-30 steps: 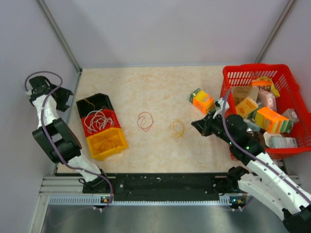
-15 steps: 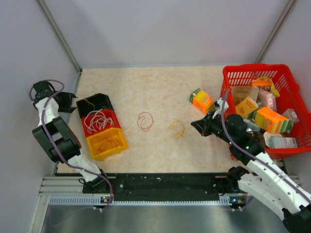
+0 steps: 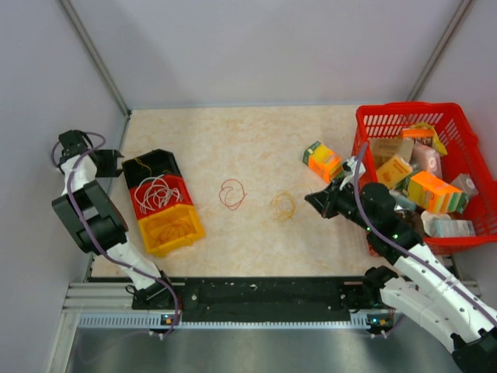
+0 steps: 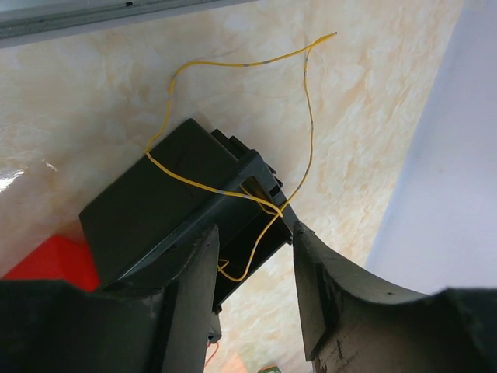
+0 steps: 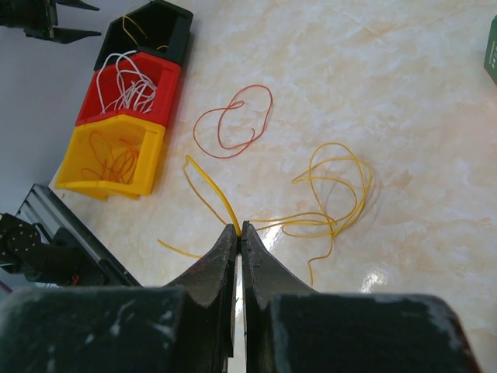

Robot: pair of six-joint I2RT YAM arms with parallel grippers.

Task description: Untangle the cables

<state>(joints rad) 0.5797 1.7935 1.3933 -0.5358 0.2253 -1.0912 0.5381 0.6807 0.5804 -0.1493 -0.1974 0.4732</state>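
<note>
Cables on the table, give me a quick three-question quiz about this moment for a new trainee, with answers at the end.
1. True or false: the white cables lie in the red bin.
2. Which colour of cable is pinched in the right gripper? A red; B yellow; C white.
3. Fill in: the left gripper is above the black bin with its jaws ____.

Key: 1 true. 2 B, the yellow cable. 3 open.
</note>
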